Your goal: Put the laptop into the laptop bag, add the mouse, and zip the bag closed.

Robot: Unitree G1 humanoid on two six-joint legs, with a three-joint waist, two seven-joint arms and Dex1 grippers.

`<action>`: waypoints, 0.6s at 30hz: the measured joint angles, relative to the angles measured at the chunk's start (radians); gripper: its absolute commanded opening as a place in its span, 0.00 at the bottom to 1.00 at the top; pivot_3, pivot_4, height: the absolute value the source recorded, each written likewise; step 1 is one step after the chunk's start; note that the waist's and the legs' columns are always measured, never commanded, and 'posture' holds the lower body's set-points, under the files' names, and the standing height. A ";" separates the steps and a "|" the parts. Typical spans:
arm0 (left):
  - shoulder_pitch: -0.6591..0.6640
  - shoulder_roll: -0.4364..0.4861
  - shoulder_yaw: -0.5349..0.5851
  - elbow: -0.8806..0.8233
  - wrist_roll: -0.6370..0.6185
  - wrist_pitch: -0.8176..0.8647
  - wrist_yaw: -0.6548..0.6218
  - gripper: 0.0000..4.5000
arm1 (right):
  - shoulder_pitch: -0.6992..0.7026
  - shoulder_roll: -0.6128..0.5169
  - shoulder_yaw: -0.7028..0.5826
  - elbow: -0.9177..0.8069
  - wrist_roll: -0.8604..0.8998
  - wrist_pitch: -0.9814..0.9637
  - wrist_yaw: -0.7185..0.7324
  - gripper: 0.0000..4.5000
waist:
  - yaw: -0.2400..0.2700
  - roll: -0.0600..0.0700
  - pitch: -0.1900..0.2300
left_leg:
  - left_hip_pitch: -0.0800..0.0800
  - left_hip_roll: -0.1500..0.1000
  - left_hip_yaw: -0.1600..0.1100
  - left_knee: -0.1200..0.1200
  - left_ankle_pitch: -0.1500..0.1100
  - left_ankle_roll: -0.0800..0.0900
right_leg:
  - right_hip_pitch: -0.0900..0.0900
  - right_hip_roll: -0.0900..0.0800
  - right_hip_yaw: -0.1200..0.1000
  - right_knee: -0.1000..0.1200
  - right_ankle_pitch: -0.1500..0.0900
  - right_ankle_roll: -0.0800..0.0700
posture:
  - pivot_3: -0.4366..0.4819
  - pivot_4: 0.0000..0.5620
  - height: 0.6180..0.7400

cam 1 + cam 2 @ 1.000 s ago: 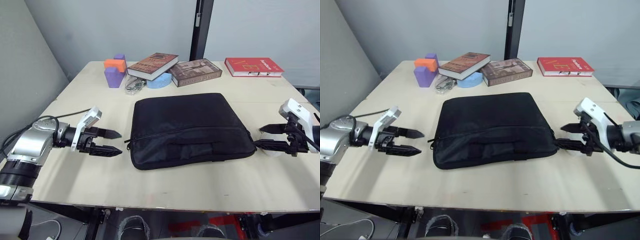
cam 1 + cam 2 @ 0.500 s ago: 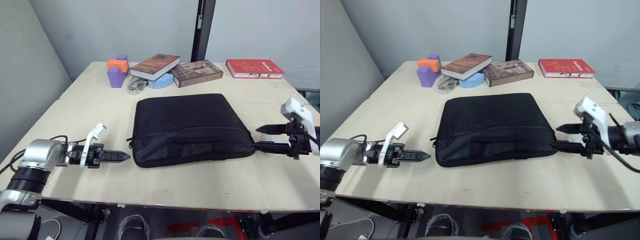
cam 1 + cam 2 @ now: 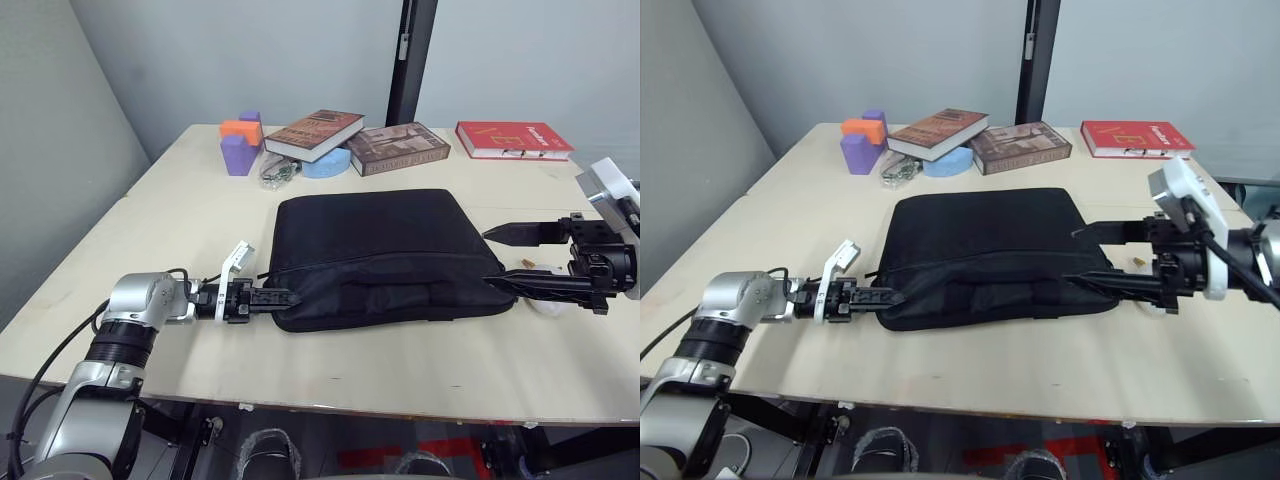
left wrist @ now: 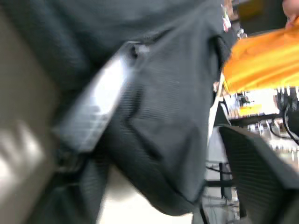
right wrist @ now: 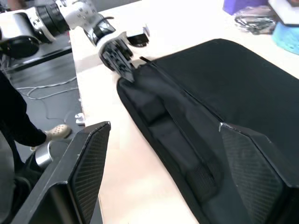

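Observation:
The black laptop bag (image 3: 380,250) lies flat in the middle of the table. My left gripper (image 3: 281,297) is still mostly open but closing, its tips pressed against the bag's front left corner by the zipper line; the same gripper (image 5: 128,73) shows in the right wrist view. My right gripper (image 3: 503,258) is open across the bag's right end, one finger over the top panel and the other along the front right corner. A bit of the white mouse (image 3: 547,304) peeks out on the table behind that gripper's lower finger. The laptop is out of view.
At the back of the table lie two brown books (image 3: 311,132) (image 3: 396,147), a red book (image 3: 513,138), purple and orange blocks (image 3: 238,148), a blue piece (image 3: 326,165) and a small grey tangle (image 3: 275,173). A person's shoe (image 5: 56,133) is beside the table.
My left gripper has started closing and slid right until its tips meet the bag's left corner. The right gripper has moved left over the bag's right end, staying open. The camera shifted slightly.

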 measured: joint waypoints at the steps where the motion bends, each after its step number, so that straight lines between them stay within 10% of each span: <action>1: -0.003 0.000 -0.006 0.010 0.009 -0.011 0.006 0.50 | 0.002 0.000 0.000 -0.003 0.001 0.000 -0.007 0.87 | 0.001 0.000 0.000 | 0.000 0.000 0.000 0.000 0.000 0.000 | 0.000 0.000 0.000 0.000 0.000 0.000 | 0.48 0.27 0.87; 7: -0.014 0.043 -0.054 0.033 0.029 -0.046 -0.038 0.03 | 0.042 0.001 0.004 0.003 -0.021 -0.009 -0.025 0.87 | -0.004 0.000 0.000 | 0.000 0.000 0.000 -0.003 0.000 0.000 | -0.001 0.000 -0.001 0.000 0.000 0.000 | 0.48 0.27 0.87; 18: -0.084 0.265 -0.251 0.136 0.148 -0.211 -0.312 0.00 | 0.052 0.002 0.062 0.035 -0.061 -0.053 -0.011 0.87 | -0.017 -0.001 0.001 | 0.000 0.001 0.000 -0.005 0.000 0.000 | -0.002 0.001 -0.002 -0.002 0.000 0.001 | 0.48 0.27 0.87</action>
